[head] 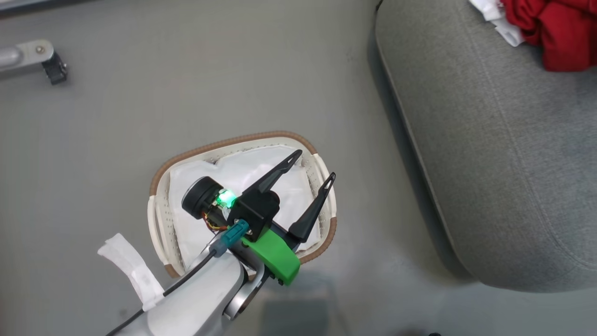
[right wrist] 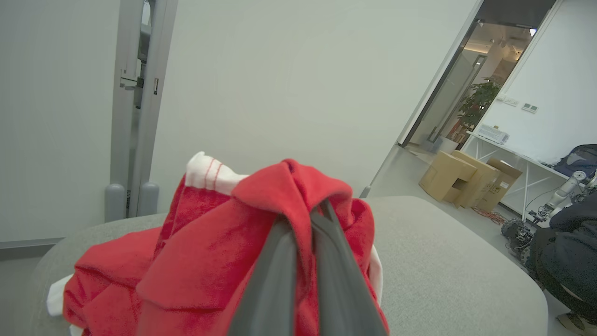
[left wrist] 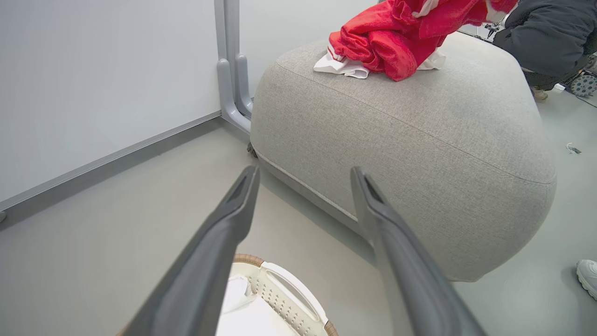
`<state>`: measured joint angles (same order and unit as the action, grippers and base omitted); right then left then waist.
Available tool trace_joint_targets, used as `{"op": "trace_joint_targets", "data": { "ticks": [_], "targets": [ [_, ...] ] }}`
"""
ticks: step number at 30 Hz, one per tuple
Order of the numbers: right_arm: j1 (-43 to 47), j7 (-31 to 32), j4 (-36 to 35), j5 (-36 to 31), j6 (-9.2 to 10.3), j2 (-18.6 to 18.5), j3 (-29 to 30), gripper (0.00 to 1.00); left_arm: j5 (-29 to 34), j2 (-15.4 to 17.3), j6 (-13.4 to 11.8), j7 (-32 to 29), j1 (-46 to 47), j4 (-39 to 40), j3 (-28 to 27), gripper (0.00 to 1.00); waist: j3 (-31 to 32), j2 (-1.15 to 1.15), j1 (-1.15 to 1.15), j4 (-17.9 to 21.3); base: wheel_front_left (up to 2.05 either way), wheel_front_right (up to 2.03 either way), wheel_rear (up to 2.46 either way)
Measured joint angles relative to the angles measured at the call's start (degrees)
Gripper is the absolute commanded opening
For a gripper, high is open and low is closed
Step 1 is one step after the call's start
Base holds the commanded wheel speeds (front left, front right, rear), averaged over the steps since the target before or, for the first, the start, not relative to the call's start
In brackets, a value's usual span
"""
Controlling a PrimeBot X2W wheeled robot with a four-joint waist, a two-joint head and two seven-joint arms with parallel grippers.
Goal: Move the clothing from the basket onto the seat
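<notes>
Red clothing (head: pixel 557 32) with white trim lies bunched at the far right of the grey seat (head: pixel 494 154); the left wrist view has the clothing (left wrist: pixel 396 42) on top of the seat (left wrist: pixel 419 140). My right gripper (right wrist: pixel 310 219) is shut on a raised fold of the red clothing (right wrist: pixel 210 261) above the seat (right wrist: pixel 443 261). The white basket (head: pixel 242 200) with its brown rim stands on the floor left of the seat, with its white liner showing inside. My left gripper (head: pixel 315 164) hovers open over the basket (left wrist: pixel 280 298), holding nothing.
A grey post and wall base (left wrist: pixel 228 70) stand behind the seat. A person in dark clothes (right wrist: pixel 566 261) crouches to the right of the seat, a white shoe (left wrist: pixel 588 275) near it. Cardboard boxes (right wrist: pixel 466 184) sit by a doorway. A metal leg with a caster (head: pixel 42 60) is at the far left.
</notes>
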<state>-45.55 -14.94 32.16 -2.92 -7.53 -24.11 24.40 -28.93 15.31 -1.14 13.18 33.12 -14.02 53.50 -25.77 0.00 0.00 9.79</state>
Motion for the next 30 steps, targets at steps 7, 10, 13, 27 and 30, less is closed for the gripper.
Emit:
{"op": "trace_joint_targets", "data": {
  "ticks": [7, 10, 13, 27, 30],
  "targets": [
    [3.47, -0.04, 7.20, -0.36, 0.00, 3.85, 0.76, 0.00, 0.31, 0.90, -0.86, -0.47, 0.35, 1.05, -0.05, 1.00, -3.16, 0.00, 0.00, -1.73, 0.00, 0.00, 0.00],
    [4.19, -0.04, 6.99, -0.20, 0.00, 5.19, 0.94, 0.00, 0.31, 1.25, -1.23, -0.52, 0.35, 1.40, -0.03, 1.00, -3.95, 0.00, 0.00, -1.89, 0.00, 0.00, 0.00],
    [5.06, -0.05, 6.14, -0.32, 0.00, 6.51, 0.66, 0.14, 0.29, 1.64, -1.65, -0.54, 0.32, 1.47, -0.09, 1.00, -4.02, 0.00, 0.00, -1.51, 0.00, 0.00, 0.00],
    [12.45, -0.07, -1.97, -0.73, 0.00, 10.70, -0.49, 1.00, -1.97, -0.27, -1.47, 0.82, -0.32, -0.62, -1.15, 1.00, -0.10, 0.00, 0.00, -0.11, 0.00, 0.00, 0.00],
    [14.92, -0.07, -3.25, -0.69, 0.00, 11.60, -0.96, 1.00, -2.68, -1.24, -1.30, 1.15, -1.29, -1.60, -1.70, 1.00, 1.55, 0.00, 0.00, -0.25, 0.00, 0.00, 0.00]
  ]
}}
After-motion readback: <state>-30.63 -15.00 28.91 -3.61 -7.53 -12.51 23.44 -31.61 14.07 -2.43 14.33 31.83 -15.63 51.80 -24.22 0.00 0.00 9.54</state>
